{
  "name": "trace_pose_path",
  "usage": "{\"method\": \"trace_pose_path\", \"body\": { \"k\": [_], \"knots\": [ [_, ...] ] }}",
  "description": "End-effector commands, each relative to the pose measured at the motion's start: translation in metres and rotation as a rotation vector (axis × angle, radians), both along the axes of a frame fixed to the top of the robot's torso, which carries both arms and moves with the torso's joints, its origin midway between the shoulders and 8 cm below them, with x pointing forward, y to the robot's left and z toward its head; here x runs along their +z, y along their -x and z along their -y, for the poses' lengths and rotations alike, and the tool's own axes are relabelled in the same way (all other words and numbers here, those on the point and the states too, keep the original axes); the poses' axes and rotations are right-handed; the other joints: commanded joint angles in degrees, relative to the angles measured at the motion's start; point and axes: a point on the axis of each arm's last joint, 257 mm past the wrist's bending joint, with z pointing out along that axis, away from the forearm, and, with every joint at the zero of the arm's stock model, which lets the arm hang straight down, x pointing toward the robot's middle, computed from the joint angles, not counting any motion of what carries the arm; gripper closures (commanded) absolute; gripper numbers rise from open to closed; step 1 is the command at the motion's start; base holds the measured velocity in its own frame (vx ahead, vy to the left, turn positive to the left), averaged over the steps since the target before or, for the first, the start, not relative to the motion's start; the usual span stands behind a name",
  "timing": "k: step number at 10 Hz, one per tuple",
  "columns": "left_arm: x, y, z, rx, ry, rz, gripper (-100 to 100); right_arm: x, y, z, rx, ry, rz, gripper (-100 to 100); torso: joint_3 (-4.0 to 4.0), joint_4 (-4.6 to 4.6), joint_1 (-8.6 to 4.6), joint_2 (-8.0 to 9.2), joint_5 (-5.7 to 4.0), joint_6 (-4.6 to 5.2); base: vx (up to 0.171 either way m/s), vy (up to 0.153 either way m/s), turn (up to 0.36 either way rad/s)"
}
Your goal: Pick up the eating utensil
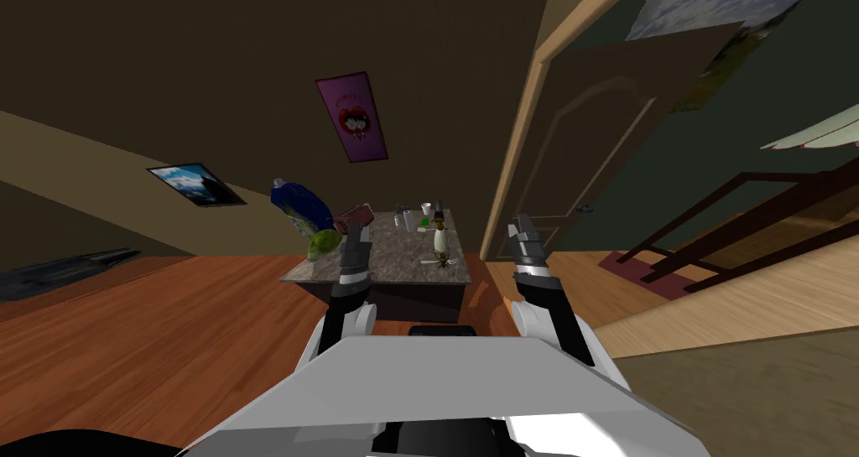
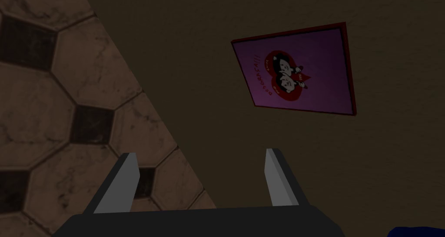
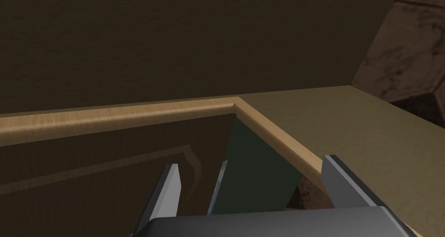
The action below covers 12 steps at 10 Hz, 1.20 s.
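- We face a stone-topped table with both arms raised ahead of the chest. The left gripper hangs over the table's near left part. The right gripper is off the table's right side, before a brown door.
- Both tools are released. In the left wrist view the left gripper has its fingers spread wide with nothing between them. The right gripper is likewise spread and empty.
- The eating utensil, a small pale piece, lies flat near the table's front right corner. It is just in front of an upright pale bottle and roughly between the two grippers. It is too small to tell fork from spoon.
- A green rounded thing, a dark red box and a white cup sit farther left and back, well apart from the utensil.
- We judge the step in hand to be the approach, since neither gripper points at the table yet.
- To do it well, we would tip one gripper downward and bring the utensil into that wrist's view.
- We would then descend from above, straddling the narrow handle.
- A thin, flat piece calls for fingertips nearly brushing the tabletop.
- The bottle just behind is the likeliest thing to be knocked.
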Motion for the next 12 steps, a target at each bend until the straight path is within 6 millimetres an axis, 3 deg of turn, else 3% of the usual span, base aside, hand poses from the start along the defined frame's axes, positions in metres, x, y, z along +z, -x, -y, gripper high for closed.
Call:
{"method": "trace_pose_path", "body": {
  "k": [1,12],
  "knots": [
    [0.000,0.000,0.000,0.000,0.000,0.000,0,-0.005,-0.002,-0.005,0.021,0.052,-0.016,-100,0.00,0.00,0.00,0.00,0.00,0.00,-0.018,-0.004,0.076],
    [0.000,0.000,0.000,0.000,0.000,0.000,0,-0.068,-0.005,-0.031,0.146,0.377,-0.131,-100,0.14,0.05,-0.07,0.25,-0.02,-0.02,-0.050,-0.016,0.094]
  ]
}}
